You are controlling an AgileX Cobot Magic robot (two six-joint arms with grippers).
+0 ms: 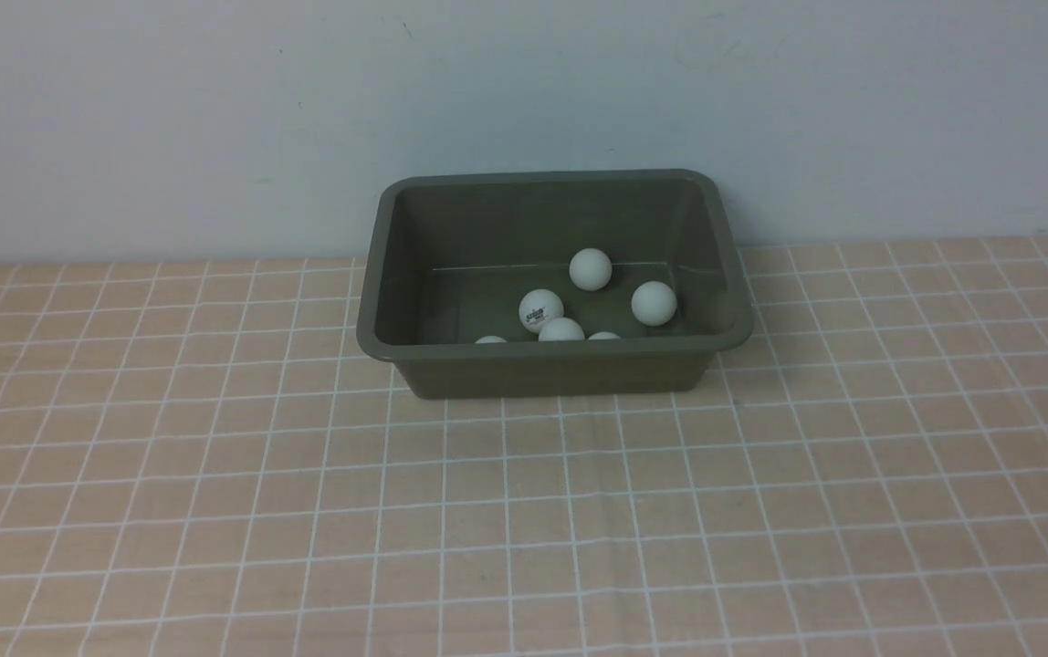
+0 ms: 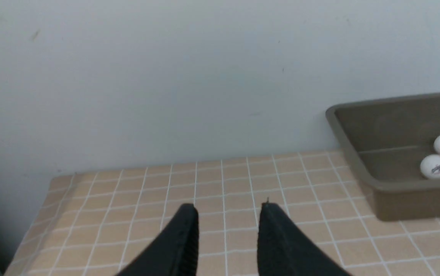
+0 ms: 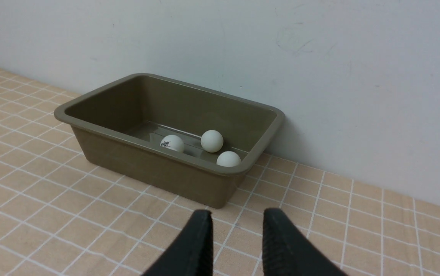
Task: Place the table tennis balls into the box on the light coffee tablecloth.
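Six table tennis balls (image 1: 541,310) inside the box (image 1: 553,356) on the light coffee tablecloth (image 1: 524,511), left tool (image 2: 227,216) and right tool (image 3: 237,222) both empty, fingers narrowly parted

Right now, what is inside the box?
In the front view the box holds six table tennis balls: three fully visible, three nearer ones partly hidden by its front wall. That wall hides the floor strip beneath them.

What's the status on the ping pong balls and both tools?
Both tools empty, left tool and right tool apart from the olive-green plastic box. Six small white balls inside. Nothing in the way.
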